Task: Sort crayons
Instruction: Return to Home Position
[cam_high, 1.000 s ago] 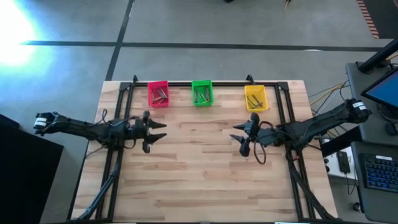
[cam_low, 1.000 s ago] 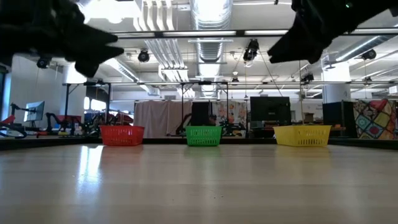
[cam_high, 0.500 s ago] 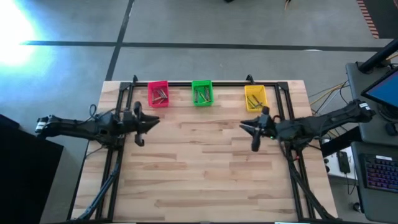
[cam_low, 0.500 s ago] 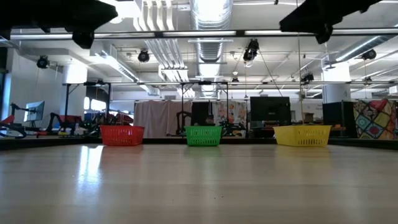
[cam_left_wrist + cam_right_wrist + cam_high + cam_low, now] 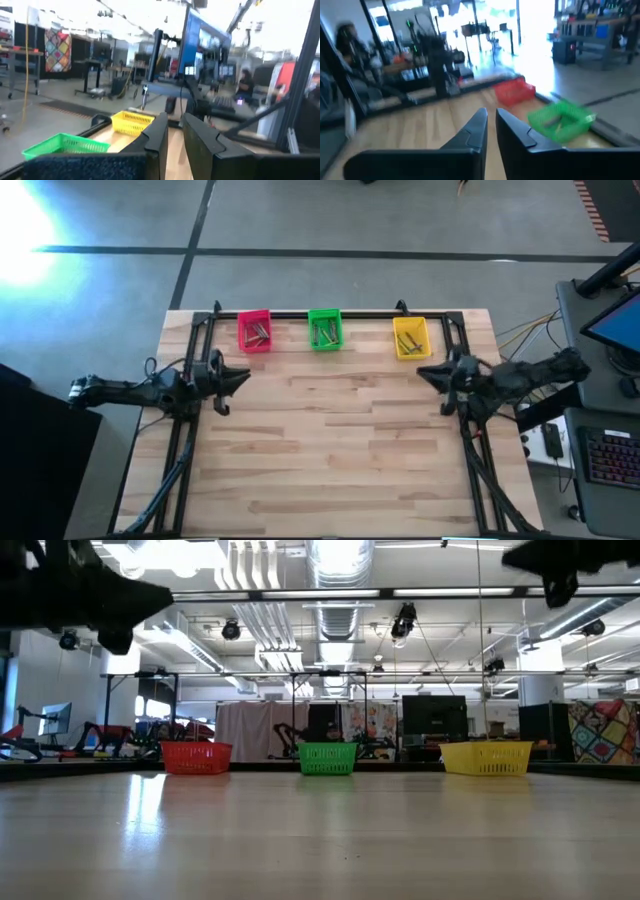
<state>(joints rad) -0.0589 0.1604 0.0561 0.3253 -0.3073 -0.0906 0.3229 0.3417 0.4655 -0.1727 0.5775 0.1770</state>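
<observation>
The crayons are thin sticks lying inside three bins along the table's far edge: the pink bin (image 5: pixel 255 332), the green bin (image 5: pixel 325 330) and the yellow bin (image 5: pixel 410 338). My left gripper (image 5: pixel 240 375) hangs above the table's left part, level, pointing right, fingers nearly shut with nothing between them (image 5: pixel 175 135). My right gripper (image 5: pixel 422 372) hangs above the right part, near the yellow bin, pointing left, also nearly shut with nothing held (image 5: pixel 491 130). In the low view both arms show only as dark shapes at the top corners.
A black metal frame (image 5: pixel 300 313) runs along the far edge behind the bins and down both sides of the table. The wooden tabletop (image 5: pixel 330 450) spreads between and in front of the arms. A desk with a monitor and keyboard (image 5: pixel 605 450) stands to the right.
Both grippers have nearly shut from about half open. My left gripper has drawn back a little toward the table's left edge. My right gripper has drawn back farther toward the right edge and risen slightly. The bins and crayons have stayed put.
</observation>
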